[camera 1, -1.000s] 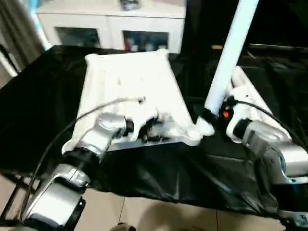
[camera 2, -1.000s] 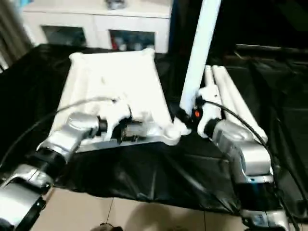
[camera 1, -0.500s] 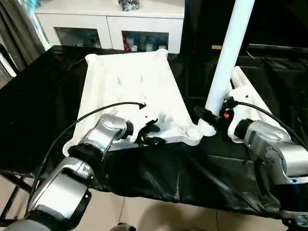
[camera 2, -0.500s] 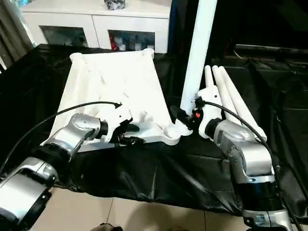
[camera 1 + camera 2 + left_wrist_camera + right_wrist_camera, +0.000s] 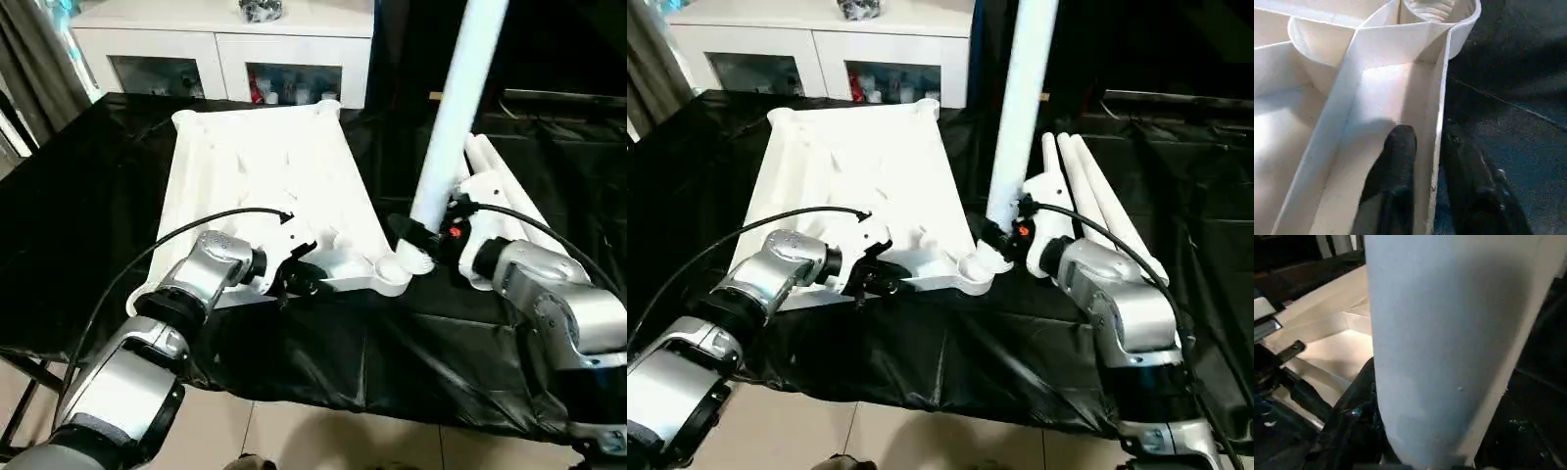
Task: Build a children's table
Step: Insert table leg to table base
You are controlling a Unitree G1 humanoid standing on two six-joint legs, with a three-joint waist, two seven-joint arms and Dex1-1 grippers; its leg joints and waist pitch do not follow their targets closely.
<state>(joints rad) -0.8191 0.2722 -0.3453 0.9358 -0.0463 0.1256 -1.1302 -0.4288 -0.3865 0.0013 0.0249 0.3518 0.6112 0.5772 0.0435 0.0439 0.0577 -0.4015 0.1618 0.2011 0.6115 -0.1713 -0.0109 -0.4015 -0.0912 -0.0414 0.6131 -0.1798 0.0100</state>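
Note:
The white tabletop (image 5: pixel 265 166) lies ribbed side up on the black-covered table. My left gripper (image 5: pixel 294 279) is at its near rim and stands open. In the left wrist view one finger (image 5: pixel 1396 166) is inside the rim wall and the other outside. The inner finger is a little off the wall. My right gripper (image 5: pixel 419 235) is shut on a white leg (image 5: pixel 456 108). It holds the leg upright, leaning slightly, with the lower end at the near right corner socket (image 5: pixel 392 269). Whether the end sits inside the socket is hidden.
More white legs (image 5: pixel 1097 196) lie side by side on the black cloth (image 5: pixel 78 196) to the right of the tabletop. A white cabinet with glass doors (image 5: pixel 225 49) stands behind the table. A grey curtain (image 5: pixel 39 69) hangs at the far left. The table's front edge is near my forearms.
My left gripper's fingers have come closer together astride the tabletop's near rim. The right gripper has kept its hold on the upright leg, whose foot has stayed at the corner socket.

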